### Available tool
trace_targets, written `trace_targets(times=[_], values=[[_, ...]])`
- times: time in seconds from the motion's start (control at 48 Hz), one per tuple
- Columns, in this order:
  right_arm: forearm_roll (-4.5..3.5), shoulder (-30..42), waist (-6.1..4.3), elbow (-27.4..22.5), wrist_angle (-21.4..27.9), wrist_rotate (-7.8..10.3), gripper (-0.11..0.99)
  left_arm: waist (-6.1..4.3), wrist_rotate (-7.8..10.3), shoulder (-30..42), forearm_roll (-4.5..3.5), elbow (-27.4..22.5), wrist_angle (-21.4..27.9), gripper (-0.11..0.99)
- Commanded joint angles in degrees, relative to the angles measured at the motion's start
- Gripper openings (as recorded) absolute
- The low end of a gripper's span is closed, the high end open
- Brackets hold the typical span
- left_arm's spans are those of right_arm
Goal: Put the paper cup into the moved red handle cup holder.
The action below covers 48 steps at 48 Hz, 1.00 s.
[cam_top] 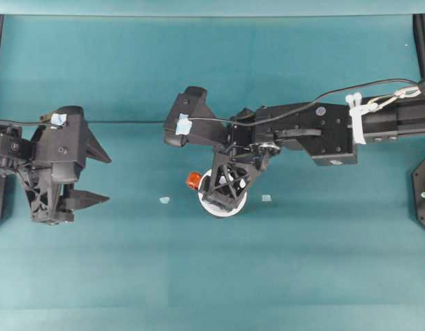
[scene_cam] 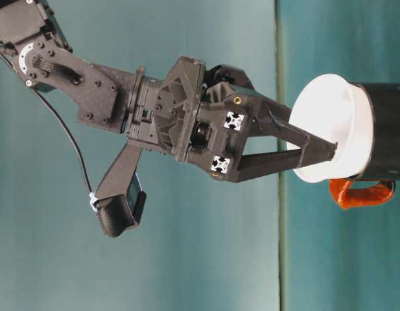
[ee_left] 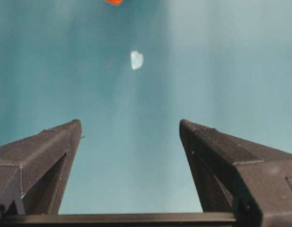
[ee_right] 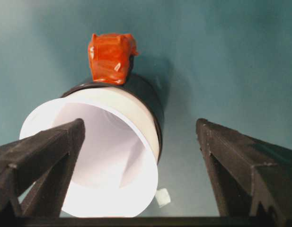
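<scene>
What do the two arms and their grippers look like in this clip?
Both are matte black. The left gripper has pointed, wedge-shaped jaws and a pale blue tape tab. The right gripper has open lattice framing, a black cable running along the arm, white ties and checkered markers.

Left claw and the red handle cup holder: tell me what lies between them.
In the overhead view, one small pale scrap on bare cloth between left claw and holder.

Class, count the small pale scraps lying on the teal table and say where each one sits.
2. One pale scrap lies between the left gripper and the red handle cup holder. The other scrap lies just right of the paper cup. More may be hidden beneath the arms.
</scene>
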Motion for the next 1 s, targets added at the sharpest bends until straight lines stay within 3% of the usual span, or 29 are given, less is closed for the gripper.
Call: trace_targets(times=[0.0, 0.271, 0.5, 0.708, 0.979], values=[[-0.18, -2.0, 0.18, -1.2, 0.4, -0.53, 0.72, -0.09, -0.18, -0.4, 0.18, -0.6, -0.4, 0.91], [-1.93, -8.7, -0.26, -4.2, 5.4, -1.05, 0.72, -0.09, -0.18, -0.9, 0.18, -0.6, -0.3, 0.91], [-1.93, -14.4, 0.18, -5.1, 6.9, -2.99, 0.72, -0.09, -0.18, -1.8, 0.18, -0.2, -0.2, 0.91], [-1.85, -17.4, 1.32, -4.5, 8.0, -5.71, 0.72, -0.09, -0.26, -3.2, 0.18, 0.3, 0.1, 0.91], [-1.85, -19.9, 1.41, -2.1, 8.3, -7.12, 0.72, -0.09, -0.26, -3.8, 0.18, 0.5, 0.4, 0.91]])
